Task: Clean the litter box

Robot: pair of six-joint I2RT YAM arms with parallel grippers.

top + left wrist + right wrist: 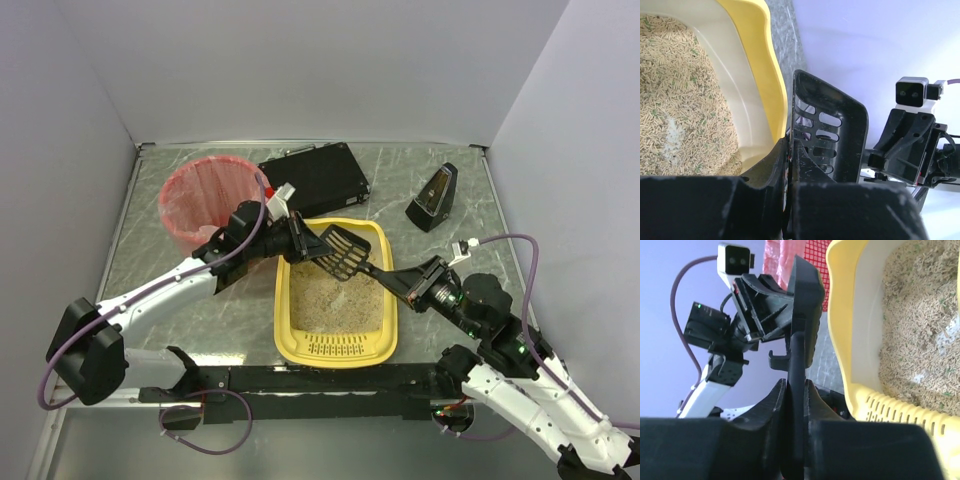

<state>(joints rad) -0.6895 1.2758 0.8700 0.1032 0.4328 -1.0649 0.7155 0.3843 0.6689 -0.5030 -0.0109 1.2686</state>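
The yellow litter box lies mid-table with beige litter inside and its slotted strip at the near end. It also shows in the left wrist view and in the right wrist view. A black slotted scoop hangs over the box's far right part. My left gripper is shut on the edge of the scoop's head, the jaws closed on it. My right gripper is shut on the scoop's handle, above the box's right rim. The scoop looks empty.
A red round bin with a pink liner stands at the back left, by the left arm. A flat black case lies behind the litter box. A small black wedge-shaped object stands at the back right. White walls close three sides.
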